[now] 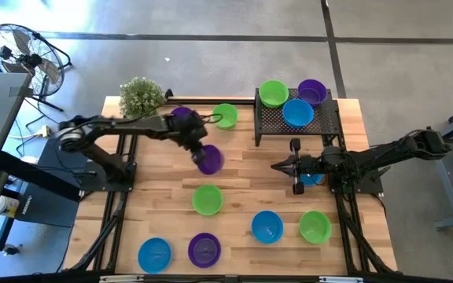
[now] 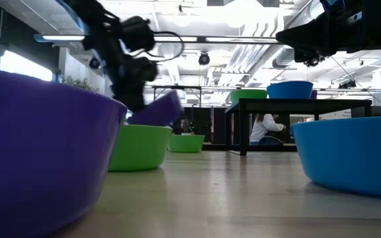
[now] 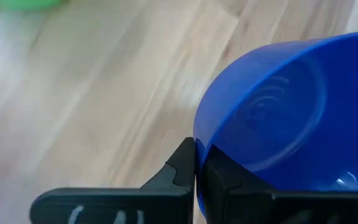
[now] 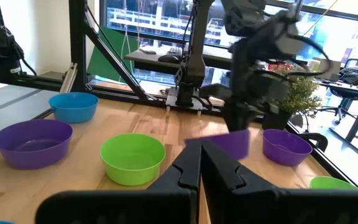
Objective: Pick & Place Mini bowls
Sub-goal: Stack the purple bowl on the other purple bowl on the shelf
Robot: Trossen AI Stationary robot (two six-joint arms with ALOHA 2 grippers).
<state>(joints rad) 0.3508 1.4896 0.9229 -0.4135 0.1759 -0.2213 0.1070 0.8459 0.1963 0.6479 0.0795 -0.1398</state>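
Left tool (image 1: 203, 151) is clamped on a purple bowl's (image 1: 211, 160) rim, apparently lifted clear of the bench (image 1: 242, 177). Keep the bowl level and lower it to the bare bench top. Right tool (image 1: 278, 166) waits closed mid-bench.

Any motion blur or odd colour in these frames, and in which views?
High view: the left end effector and its purple bowl are smeared. Low view: near bowls loom out of focus. Left wrist view: the bowl reads blue, table streaked. Right wrist view: left arm blurred.
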